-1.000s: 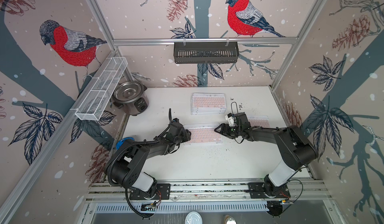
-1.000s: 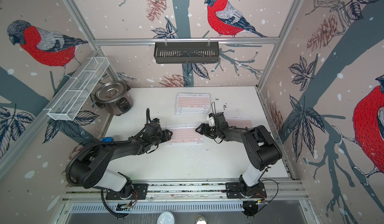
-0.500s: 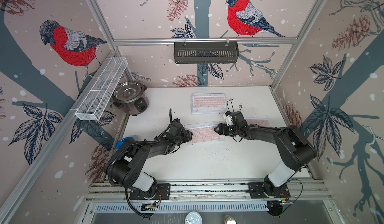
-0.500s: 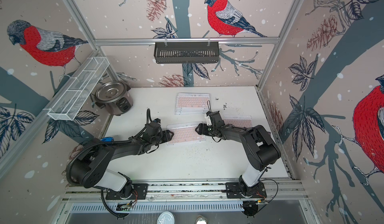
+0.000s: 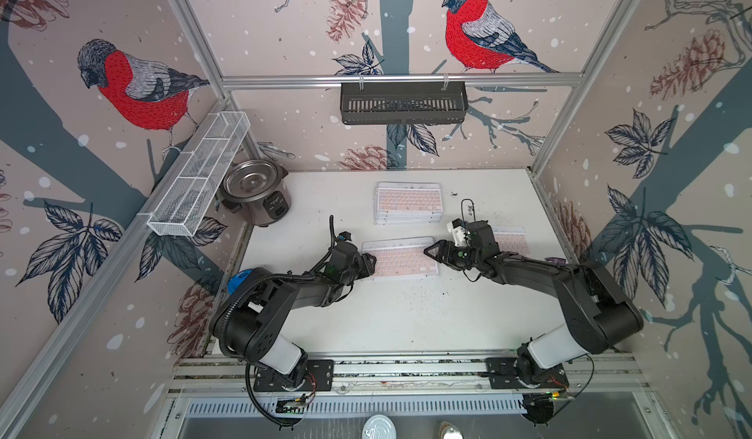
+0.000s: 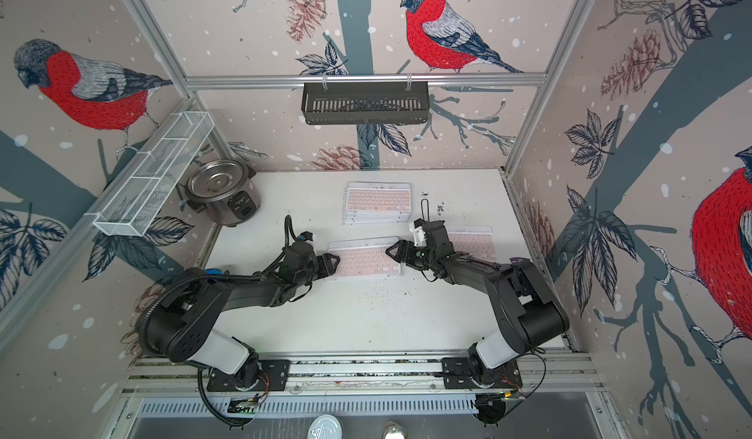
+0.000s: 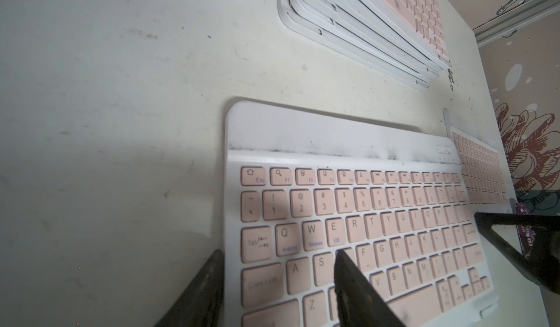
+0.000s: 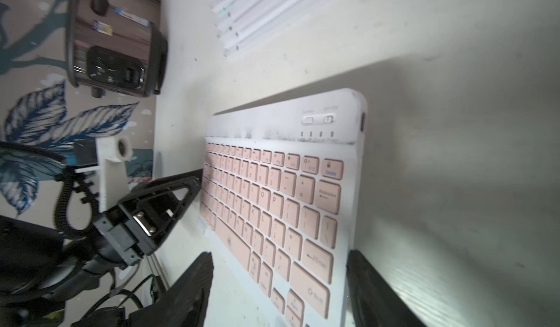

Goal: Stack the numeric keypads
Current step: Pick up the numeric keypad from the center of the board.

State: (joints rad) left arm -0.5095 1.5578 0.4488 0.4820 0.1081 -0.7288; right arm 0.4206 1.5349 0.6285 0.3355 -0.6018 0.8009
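The left gripper (image 5: pixel 369 263) is part open around the left edge of a pink keypad (image 5: pixel 403 256) in the middle of the table (image 5: pixel 407 319). The right gripper (image 5: pixel 428 250) gapes around the keypad's right end, not yet pinching it. This looks like a two-armed pickup. The keypad still has to go onto the stack (image 5: pixel 408 203) just behind.

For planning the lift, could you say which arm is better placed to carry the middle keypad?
Probably left: the left gripper is part open around the keypad's left edge; the right gripper stands open wider.
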